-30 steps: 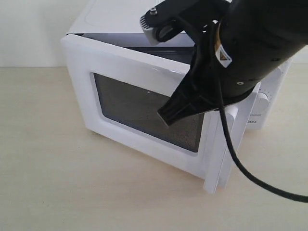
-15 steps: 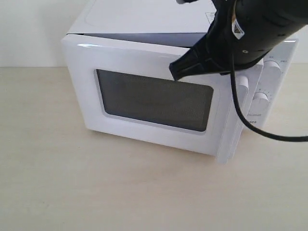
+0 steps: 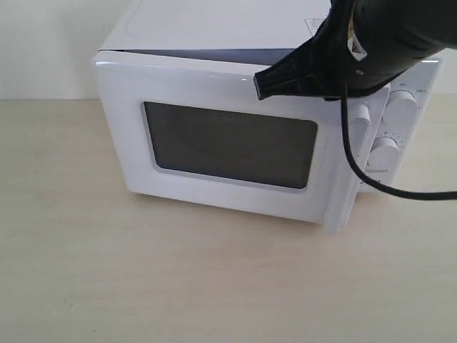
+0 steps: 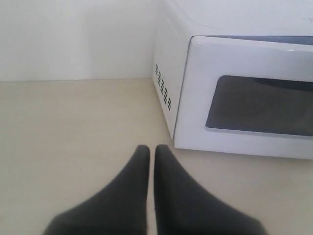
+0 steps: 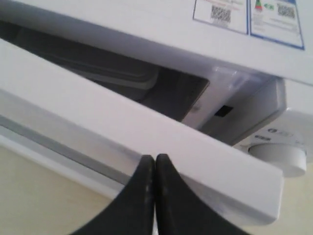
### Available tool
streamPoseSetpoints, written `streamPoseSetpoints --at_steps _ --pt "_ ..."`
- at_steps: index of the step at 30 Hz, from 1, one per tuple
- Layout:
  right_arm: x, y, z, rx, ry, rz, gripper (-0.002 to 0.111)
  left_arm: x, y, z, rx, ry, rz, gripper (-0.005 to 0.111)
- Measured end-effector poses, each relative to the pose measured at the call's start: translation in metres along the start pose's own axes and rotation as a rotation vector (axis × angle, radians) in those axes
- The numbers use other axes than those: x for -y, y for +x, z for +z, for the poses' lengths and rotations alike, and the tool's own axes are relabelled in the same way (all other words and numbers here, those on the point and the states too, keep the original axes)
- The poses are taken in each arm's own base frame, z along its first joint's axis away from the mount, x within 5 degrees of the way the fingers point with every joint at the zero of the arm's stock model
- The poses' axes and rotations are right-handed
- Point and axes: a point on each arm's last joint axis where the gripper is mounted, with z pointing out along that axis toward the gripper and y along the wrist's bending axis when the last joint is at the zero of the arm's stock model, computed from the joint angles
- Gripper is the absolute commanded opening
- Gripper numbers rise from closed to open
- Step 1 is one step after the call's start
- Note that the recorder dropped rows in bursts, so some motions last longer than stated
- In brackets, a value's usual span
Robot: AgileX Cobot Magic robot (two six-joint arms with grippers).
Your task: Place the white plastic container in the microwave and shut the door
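microwave [image 3: 214, 25]: white, upright | door [image 3: 214, 86]: white, slightly ajar | white plastic container [image 5: 120, 73]: inside

All three views face the door [image 3: 228, 146], right wrist nearest.

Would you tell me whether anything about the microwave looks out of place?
On the white countertop microwave, the white door with the dark window is ajar: a gap shows along its top edge, widest at the handle side. The shut right hand sits at that edge.

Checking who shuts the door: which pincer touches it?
The right pincer, tips against the door near its top; the left pincer hangs above the table, apart from the microwave.
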Motion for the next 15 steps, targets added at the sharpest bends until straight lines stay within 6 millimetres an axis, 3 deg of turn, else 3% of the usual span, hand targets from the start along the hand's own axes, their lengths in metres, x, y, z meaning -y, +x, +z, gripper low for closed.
streamPoseSetpoints --at_steps 7,15 --pt "-0.004 0.034 0.019 -0.071 -0.005 0.031 0.0 -0.001 -0.001 0.0 0.006 -0.008 0.009 0.004" --pt "0.001 0.042 0.032 0.091 0.047 0.124 0.0 -0.001 -0.001 0.0 0.011 -0.014 0.016 0.004"
